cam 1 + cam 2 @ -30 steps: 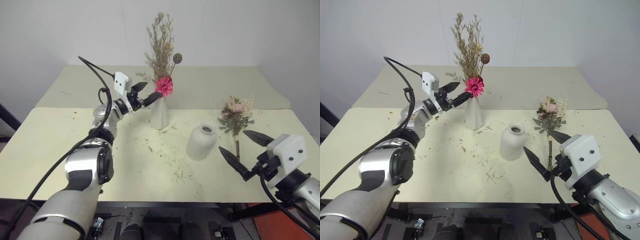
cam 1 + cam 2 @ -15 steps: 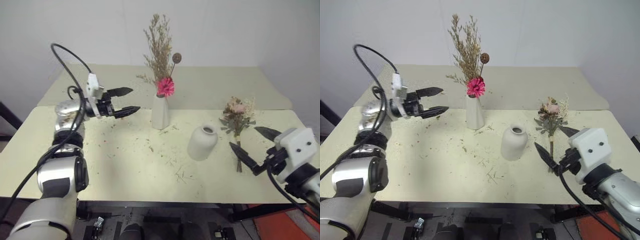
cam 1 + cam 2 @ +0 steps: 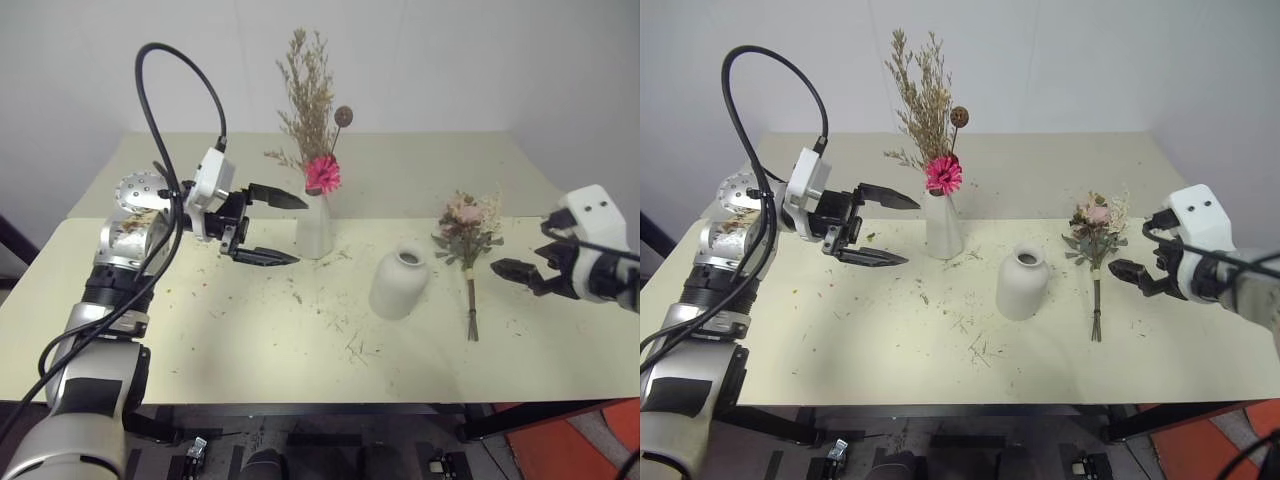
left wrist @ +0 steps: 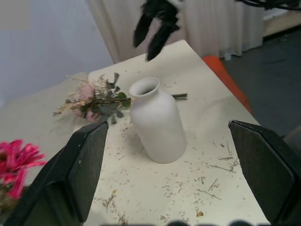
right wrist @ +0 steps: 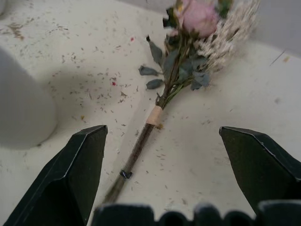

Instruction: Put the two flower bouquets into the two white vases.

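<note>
Half done by the look of it — daisy bunch standing in the tall vase at the back, rose bunch lying flat on the table, stem pointing at the near edge, round vase empty and upright just to its left. Right gripper hovering just right of the stem, fingers wide apart, holding nothing; left gripper raised left of the tall vase, fingers also spread and empty. Main risks, judging from this: thin stem lying flush on the table, so easy to pinch badly or flick sideways; a grab at the blooms likely to crush them or shed more bits; round vase close beside the bunch, so a wide swing in could nudge or tip it. Narrow neck too — leaves may snag on the rim going in. Plenty of bare table in front and to the left; less on the right, where the table edge runs close behind the right gripper. Left fingers near the tall vase, worth keeping away from the dried grass.
</note>
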